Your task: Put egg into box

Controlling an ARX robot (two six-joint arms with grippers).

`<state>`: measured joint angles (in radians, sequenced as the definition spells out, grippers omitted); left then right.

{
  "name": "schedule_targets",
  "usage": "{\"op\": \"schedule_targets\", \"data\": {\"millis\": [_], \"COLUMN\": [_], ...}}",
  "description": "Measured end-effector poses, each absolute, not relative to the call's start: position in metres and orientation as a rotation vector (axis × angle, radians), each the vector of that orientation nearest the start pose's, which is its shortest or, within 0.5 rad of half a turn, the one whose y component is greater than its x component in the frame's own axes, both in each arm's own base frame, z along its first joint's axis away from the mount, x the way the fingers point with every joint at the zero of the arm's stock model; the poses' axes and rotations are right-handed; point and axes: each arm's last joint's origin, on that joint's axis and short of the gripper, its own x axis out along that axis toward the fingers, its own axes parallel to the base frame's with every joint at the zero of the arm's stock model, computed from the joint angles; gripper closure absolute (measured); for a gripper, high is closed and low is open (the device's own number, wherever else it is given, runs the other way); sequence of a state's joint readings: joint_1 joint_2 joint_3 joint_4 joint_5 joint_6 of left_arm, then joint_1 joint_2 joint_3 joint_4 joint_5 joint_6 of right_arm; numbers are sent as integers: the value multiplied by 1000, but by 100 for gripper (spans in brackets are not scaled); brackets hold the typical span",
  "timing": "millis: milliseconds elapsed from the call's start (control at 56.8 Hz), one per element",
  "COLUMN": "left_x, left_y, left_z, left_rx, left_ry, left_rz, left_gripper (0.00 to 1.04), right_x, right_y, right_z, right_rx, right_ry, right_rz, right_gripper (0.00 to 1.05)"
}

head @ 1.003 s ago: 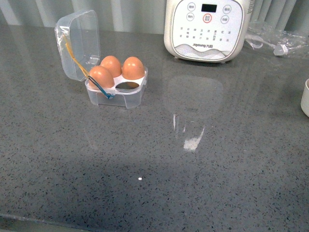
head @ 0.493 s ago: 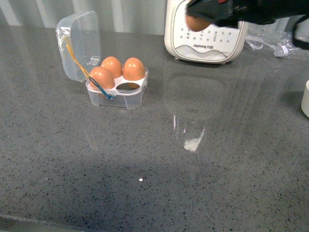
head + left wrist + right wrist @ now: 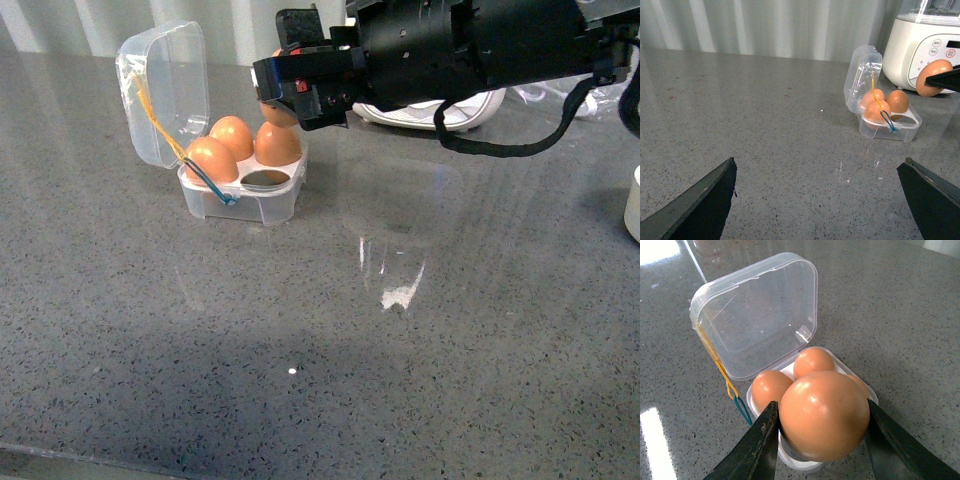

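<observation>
grey speckled counter (image 3: 420, 380) | ribbed wall (image 3: 765, 25) behind | right tool (image 3: 821, 412) clamped on egg (image 3: 824, 415) | left tool (image 3: 818, 161) apart

egg (image 3: 824, 415): smooth, glossy | box (image 3: 256, 206): clear plastic | counter (image 3: 450, 380): polished speckled stone

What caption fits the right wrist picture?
Right tool holds an egg near the open clear box with three eggs inside.
</observation>
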<state>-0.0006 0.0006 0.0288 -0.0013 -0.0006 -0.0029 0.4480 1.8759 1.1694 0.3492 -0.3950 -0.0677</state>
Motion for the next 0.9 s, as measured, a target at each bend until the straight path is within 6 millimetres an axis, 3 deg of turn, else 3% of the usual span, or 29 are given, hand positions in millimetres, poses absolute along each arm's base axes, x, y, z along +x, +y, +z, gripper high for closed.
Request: {"op": "schedule_targets", "data": {"millis": [352,862,898], "left_x": [96,96,96], "left_y": [0,0,0], "left_z": [173,173,173], "left_rx": [-3,-3,-3], "left_ry": [-27,-27,-27], "left_rz": [0,0,0], "left_gripper": [7,7,7], "right_x": [374,376,376], "right_y": [204,207,207], "right_z": [204,193,193], "right_rx": [-116,-163,-170], "right_ry": [353,355,353], "right_rz": [872,884,885], "right_gripper": [63,63,58]}}
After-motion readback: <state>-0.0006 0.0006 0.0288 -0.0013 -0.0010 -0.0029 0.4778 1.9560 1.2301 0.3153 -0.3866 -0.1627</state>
